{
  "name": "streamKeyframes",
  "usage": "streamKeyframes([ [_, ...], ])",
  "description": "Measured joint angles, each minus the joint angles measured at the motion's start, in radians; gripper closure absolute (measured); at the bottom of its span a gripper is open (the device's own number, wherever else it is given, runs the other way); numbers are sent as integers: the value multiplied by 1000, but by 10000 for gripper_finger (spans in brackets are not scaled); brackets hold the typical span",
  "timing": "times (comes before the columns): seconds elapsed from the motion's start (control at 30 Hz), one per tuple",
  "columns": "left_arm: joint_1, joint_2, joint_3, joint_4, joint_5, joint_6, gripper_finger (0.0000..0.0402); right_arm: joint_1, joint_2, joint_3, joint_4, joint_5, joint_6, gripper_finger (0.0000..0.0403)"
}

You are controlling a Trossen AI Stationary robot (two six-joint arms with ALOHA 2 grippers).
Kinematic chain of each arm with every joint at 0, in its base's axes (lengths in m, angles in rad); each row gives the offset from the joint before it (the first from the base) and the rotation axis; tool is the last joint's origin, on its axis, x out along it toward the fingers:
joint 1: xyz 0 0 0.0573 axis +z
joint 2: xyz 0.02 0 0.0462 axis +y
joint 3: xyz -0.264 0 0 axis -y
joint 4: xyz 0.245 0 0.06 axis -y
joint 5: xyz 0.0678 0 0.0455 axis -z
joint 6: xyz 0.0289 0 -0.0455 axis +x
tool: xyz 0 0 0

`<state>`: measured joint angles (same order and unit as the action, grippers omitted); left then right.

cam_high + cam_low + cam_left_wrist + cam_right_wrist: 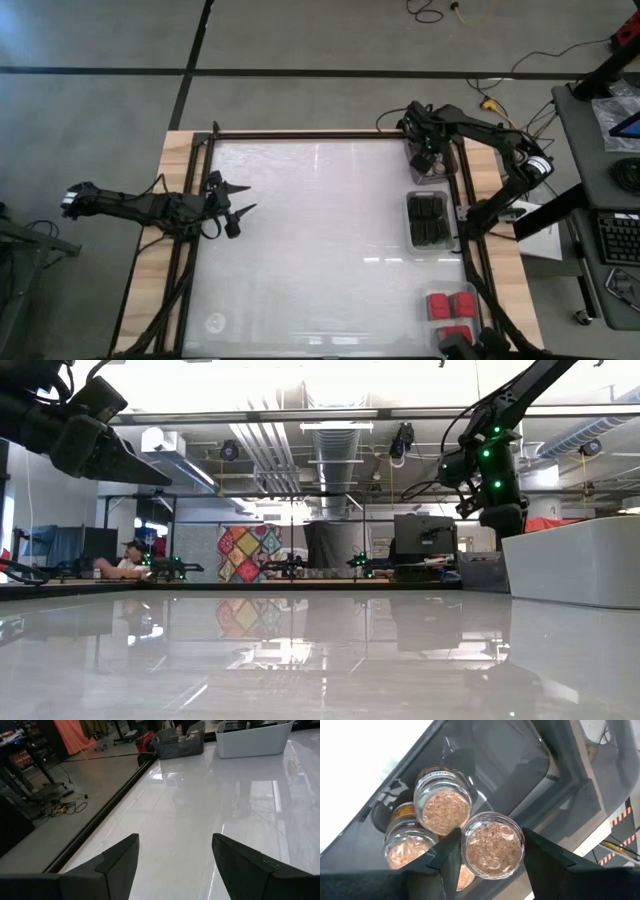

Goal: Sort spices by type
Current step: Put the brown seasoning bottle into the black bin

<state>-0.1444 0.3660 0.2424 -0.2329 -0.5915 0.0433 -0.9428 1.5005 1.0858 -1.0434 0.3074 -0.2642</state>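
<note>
My right gripper [490,851] pinches a clear spice jar [492,845] above the tray [530,780] at table's far right corner | light, rigid, slick glass: grip sidewalls | left gripper [174,865] open, idle.

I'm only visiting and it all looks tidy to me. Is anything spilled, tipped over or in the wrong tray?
Nothing stands out. The black blocks share one tray, the red blocks another, and the right gripper holds a round jar over the tray with the other jars. No spill shows.
</note>
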Motion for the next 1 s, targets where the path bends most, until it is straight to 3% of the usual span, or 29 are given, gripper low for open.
streamKeyframes([
  [1.0, 0, 0, 0, 0, 0, -10, 166, 5, 29, -8, -13, 0, -190, 228],
])
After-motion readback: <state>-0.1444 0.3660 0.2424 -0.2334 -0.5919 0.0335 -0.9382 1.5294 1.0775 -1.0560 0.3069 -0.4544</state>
